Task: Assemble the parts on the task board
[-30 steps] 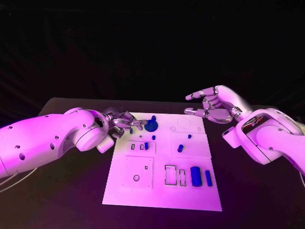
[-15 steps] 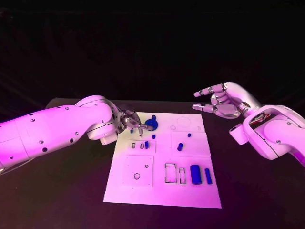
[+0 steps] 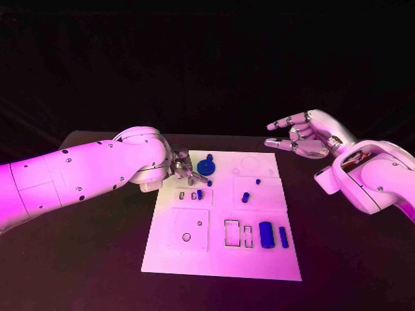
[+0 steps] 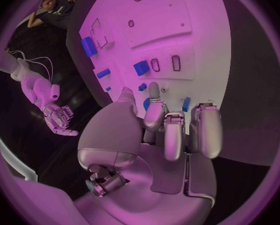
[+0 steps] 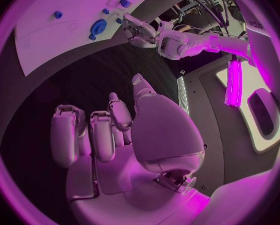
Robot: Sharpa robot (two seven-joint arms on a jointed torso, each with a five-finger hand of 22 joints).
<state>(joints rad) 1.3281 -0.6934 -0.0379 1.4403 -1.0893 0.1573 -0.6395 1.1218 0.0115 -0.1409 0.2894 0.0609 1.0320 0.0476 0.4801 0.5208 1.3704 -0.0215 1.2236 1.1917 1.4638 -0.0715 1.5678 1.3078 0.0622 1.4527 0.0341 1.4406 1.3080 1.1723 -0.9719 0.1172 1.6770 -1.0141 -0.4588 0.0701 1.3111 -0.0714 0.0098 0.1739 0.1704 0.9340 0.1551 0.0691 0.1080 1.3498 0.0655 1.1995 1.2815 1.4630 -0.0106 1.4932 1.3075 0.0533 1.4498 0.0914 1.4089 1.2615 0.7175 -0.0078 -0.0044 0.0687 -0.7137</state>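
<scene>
Here your left hand point(image 3: 181, 167) grasps nothing, fingertips beside the round blue part point(image 3: 205, 168); your right hand point(image 3: 306, 136) hovers released.

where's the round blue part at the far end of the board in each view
Head view: the round blue part sits at the far end of the task board, just beside the left robot hand.
Left wrist view: mostly hidden behind the fingers, a blue sliver beyond them.
Right wrist view: a blue disc on the board, near the left robot hand.
Shared landmark: the left robot hand next to it.
</scene>
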